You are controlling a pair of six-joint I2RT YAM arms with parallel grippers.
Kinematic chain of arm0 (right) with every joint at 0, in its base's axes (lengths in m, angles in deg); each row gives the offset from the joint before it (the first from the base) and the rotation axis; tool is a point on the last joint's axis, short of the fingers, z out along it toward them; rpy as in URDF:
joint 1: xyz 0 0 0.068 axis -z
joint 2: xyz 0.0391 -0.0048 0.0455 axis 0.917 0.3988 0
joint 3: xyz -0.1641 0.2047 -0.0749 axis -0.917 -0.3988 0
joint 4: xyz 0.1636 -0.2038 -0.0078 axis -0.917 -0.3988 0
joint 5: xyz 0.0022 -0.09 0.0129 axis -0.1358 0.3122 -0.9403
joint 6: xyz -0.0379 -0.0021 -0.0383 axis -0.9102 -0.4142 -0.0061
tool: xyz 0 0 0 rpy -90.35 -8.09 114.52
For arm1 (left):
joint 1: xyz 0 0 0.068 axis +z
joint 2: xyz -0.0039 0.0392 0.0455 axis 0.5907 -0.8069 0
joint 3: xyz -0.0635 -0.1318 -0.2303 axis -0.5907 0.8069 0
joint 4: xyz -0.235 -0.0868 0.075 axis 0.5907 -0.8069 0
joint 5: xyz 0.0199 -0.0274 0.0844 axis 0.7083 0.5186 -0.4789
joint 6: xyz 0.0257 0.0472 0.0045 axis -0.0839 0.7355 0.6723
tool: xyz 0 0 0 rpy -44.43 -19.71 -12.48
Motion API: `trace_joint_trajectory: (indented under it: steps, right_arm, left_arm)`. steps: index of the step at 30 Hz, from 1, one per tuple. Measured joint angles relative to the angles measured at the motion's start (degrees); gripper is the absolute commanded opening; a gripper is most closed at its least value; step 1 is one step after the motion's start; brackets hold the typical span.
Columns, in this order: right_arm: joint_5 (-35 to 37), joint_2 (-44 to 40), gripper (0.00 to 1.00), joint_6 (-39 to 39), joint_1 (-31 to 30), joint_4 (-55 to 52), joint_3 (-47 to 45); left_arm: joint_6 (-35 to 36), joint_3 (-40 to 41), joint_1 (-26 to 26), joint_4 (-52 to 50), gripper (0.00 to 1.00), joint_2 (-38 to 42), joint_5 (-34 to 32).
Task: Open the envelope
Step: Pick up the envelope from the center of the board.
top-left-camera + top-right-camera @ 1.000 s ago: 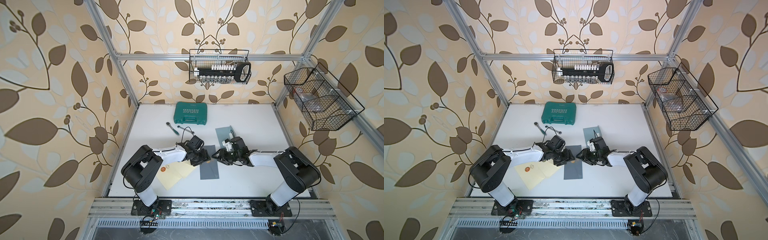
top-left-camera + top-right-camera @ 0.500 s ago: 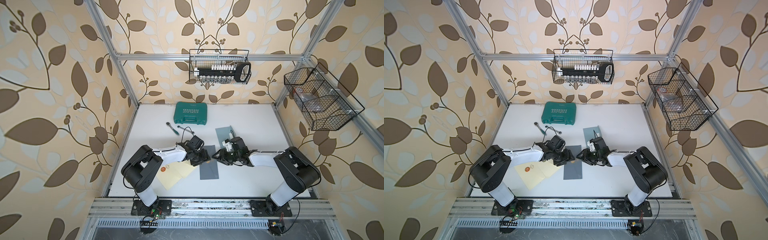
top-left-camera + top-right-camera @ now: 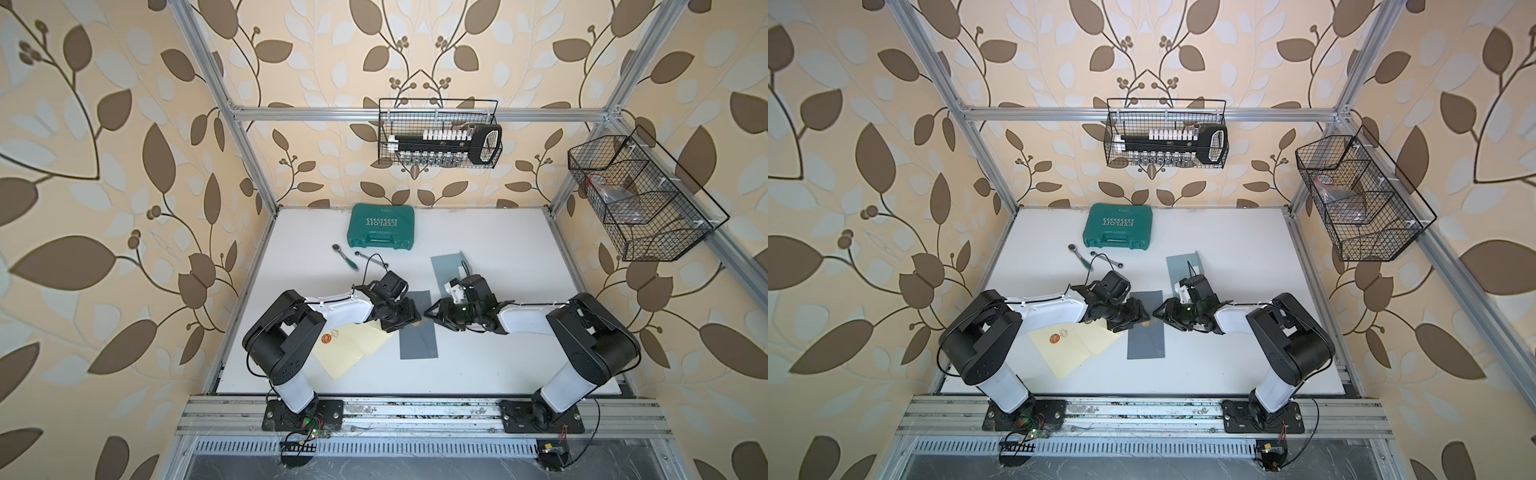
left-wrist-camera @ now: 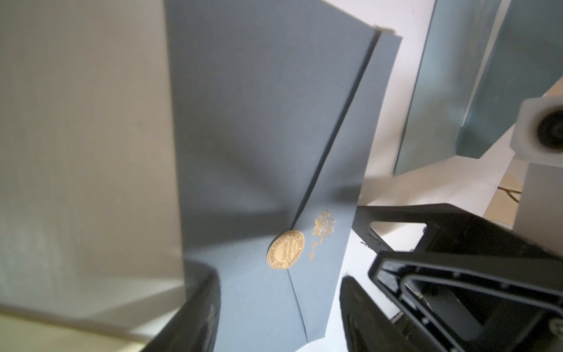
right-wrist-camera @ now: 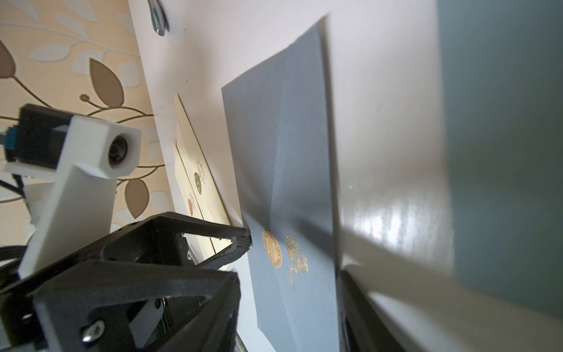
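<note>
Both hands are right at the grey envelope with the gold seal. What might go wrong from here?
1. The grey envelope lies flat on the smooth table, so a push from the left hand or right hand may slide or buckle it.
2. The gold seal still pins the flap; prying there may tear the paper.
3. The two hands nearly meet across the envelope and may collide.
</note>
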Motion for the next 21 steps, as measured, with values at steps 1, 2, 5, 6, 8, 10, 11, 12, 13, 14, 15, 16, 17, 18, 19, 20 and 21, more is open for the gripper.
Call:
trace_joint_trajectory:
  steps: [1,2,5,6,8,10,11,12,13,14,15,16,17,18,19,20,21]
  right_arm:
    - [-0.13,0.04,0.51,0.02,0.04,0.66,-0.26]
    - [-0.20,0.07,0.51,0.04,0.09,1.31,-0.57]
    - [-0.59,0.24,0.51,0.22,0.15,3.17,-1.27]
    - [-0.76,0.35,0.51,0.28,0.20,3.80,-1.44]
    - [-1.03,0.59,0.51,0.52,0.31,5.03,-1.79]
    - [-1.22,0.81,0.51,0.85,0.35,6.40,-2.21]
    - [-1.40,0.92,0.51,1.03,0.35,7.19,-2.54]
    - [-1.62,1.05,0.51,1.16,0.37,7.82,-2.73]
    - [-1.75,1.20,0.50,1.38,0.35,8.63,-2.97]
    - [-1.92,1.40,0.49,1.51,0.37,9.44,-3.26]
    - [-2.08,1.53,0.48,1.60,0.37,9.92,-3.39]
    - [-2.29,1.77,0.47,1.75,0.35,10.40,-3.52]
    - [-2.49,2.03,0.46,1.90,0.35,10.86,-3.58]
    - [-2.51,2.19,0.46,1.99,0.35,11.08,-3.63]
    - [-2.54,2.29,0.46,2.01,0.35,11.32,-3.67]
    - [-2.54,2.29,0.46,2.01,0.35,11.43,-3.69]
    - [-2.51,2.29,0.46,2.01,0.35,11.43,-3.69]
  left_arm:
    - [0.00,-0.02,-0.02,0.00,0.65,0.00,0.00]
    - [0.00,-0.04,-0.02,0.00,0.65,-0.02,0.00]
    - [0.00,-0.11,-0.02,0.00,0.65,-0.11,0.02]
    - [0.00,-0.13,-0.02,0.00,0.65,-0.11,0.02]
    - [0.00,-0.17,-0.02,0.00,0.65,-0.15,0.02]
    - [0.00,-0.20,-0.13,0.04,0.64,-0.17,0.00]
    - [0.00,-0.20,-0.26,0.04,0.64,-0.20,-0.02]
    - [0.02,-0.20,-0.35,0.07,0.64,-0.20,0.00]
    - [0.00,-0.20,-0.37,0.07,0.64,-0.20,0.00]
    - [-0.02,-0.20,-0.37,0.07,0.62,-0.20,0.00]
    - [-0.11,-0.20,-0.37,0.04,0.60,-0.22,-0.02]
    - [-0.17,-0.20,-0.35,0.07,0.59,-0.28,-0.02]
    - [-0.13,-0.20,-0.37,0.04,0.59,-0.33,-0.02]
    - [-0.09,-0.20,-0.37,0.04,0.59,-0.33,-0.02]
    - [-0.07,-0.20,-0.37,0.02,0.59,-0.33,-0.02]
    - [-0.07,-0.20,-0.37,0.02,0.58,-0.33,-0.02]
    - [-0.07,-0.20,-0.37,0.02,0.58,-0.33,-0.04]
